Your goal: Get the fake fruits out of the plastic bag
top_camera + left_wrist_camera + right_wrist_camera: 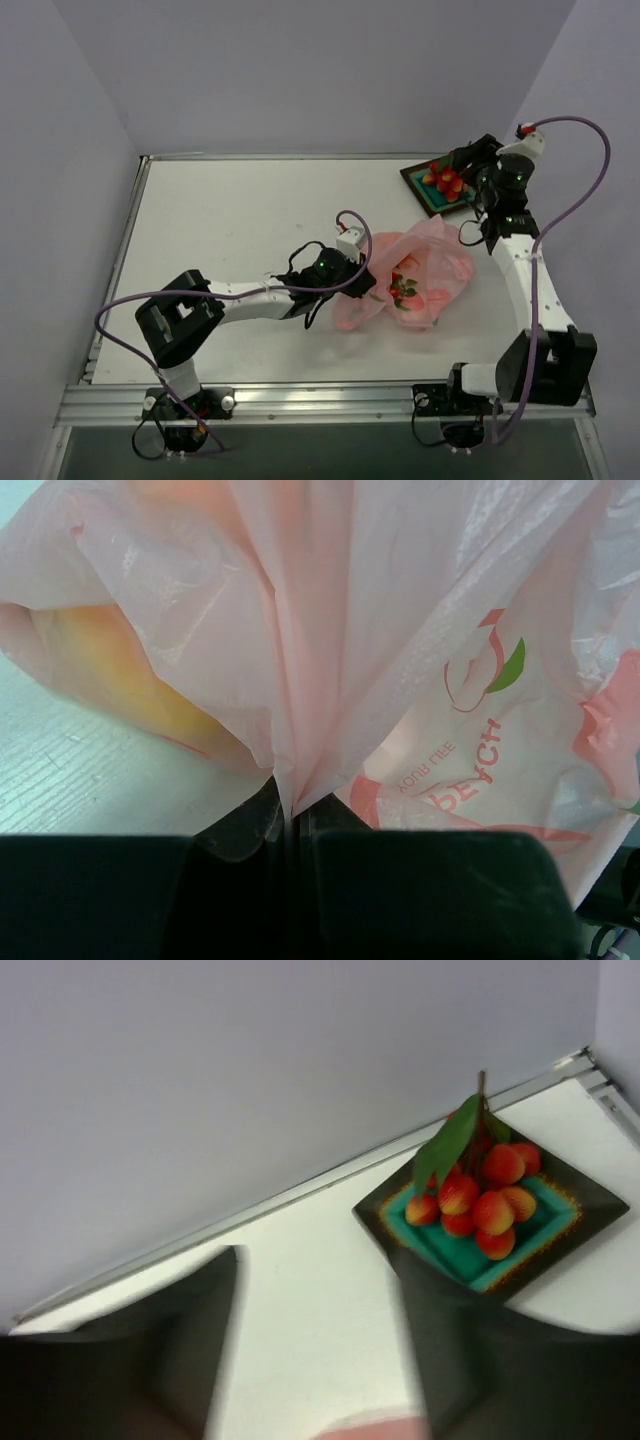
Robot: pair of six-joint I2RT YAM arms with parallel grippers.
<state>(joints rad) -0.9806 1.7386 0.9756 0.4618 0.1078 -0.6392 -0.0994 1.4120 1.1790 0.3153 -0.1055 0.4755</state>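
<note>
- Fruits: a red cluster [480, 1200] with green leaves lies in the tray [590, 1205] at the far right corner of the counter [230, 220]. One yellow-orange fruit [110, 670] shows through the film of the bag [420, 275]. I cannot count any others inside.
- Bag: slumped on the counter between the two arms, near the tray but apart from it. The top view shows its mouth open upward.
- Left jaws: closed on a gathered pleat of bag film at the bag's left side, and the film fans out from the pinch.
- Right jaws: wide and empty, over the counter with the tray ahead. A sliver of pink sits at the bottom edge of the right wrist view.
- Judged step: the right arm goes to the bag for the next fruit, so the task is partly done.
- Doing it well: use the left pinch as an anchor and lift the film enough to keep the way in open.
- Enter through the mouth, not through the film.
- Close across the middle of the fruit, since a glossy round body is likely to slip.
- Risk: film caught along with the fruit would drag the whole bag.
</note>
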